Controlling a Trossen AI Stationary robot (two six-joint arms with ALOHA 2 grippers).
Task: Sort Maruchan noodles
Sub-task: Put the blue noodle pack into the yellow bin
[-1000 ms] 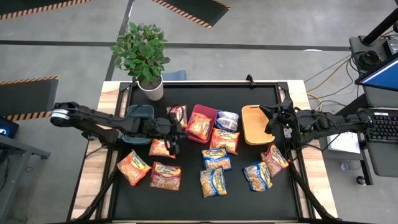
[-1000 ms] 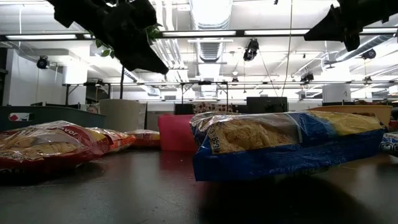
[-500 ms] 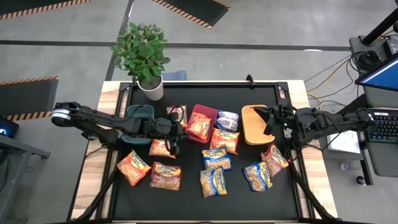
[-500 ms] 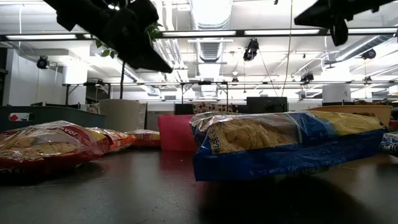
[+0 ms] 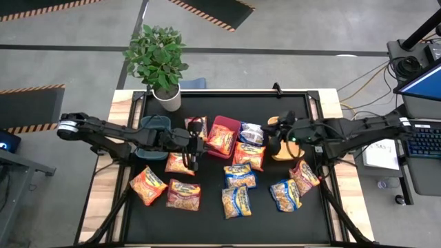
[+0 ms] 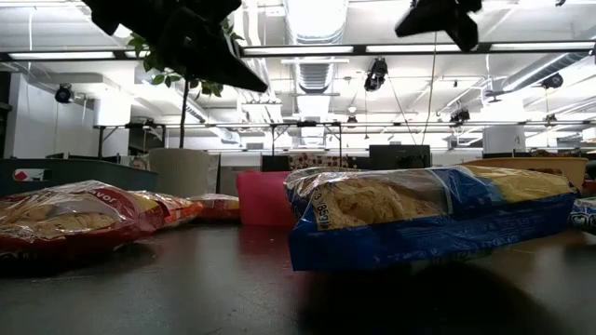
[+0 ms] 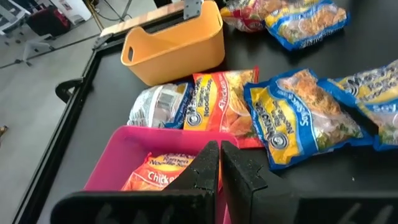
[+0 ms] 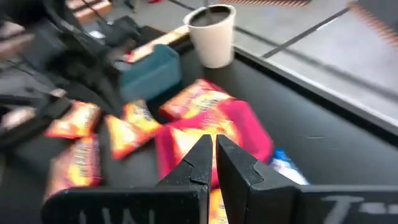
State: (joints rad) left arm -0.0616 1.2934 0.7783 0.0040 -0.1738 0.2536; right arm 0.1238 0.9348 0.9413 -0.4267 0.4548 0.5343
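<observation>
Several Maruchan noodle packets lie flat on the black table: orange ones at the near left, blue-and-yellow ones in the middle, a red-pink one at the right. One orange packet lies in the pink bin. My left gripper hangs shut and empty above that bin's left rim. My right gripper is shut and empty, high over the left edge of the tan bin, pointing toward the pink bin.
A teal bin stands left of the pink one, under my left arm. A potted plant stands at the table's far left corner. A silvery packet lies between the pink and tan bins. The table's raised rim runs along the far edge.
My right gripper has risen and swung toward the table's left, from the tan bin's right side to its left edge, staying shut and empty. My left gripper has rolled about its own axis, almost in place. No packet has moved.
</observation>
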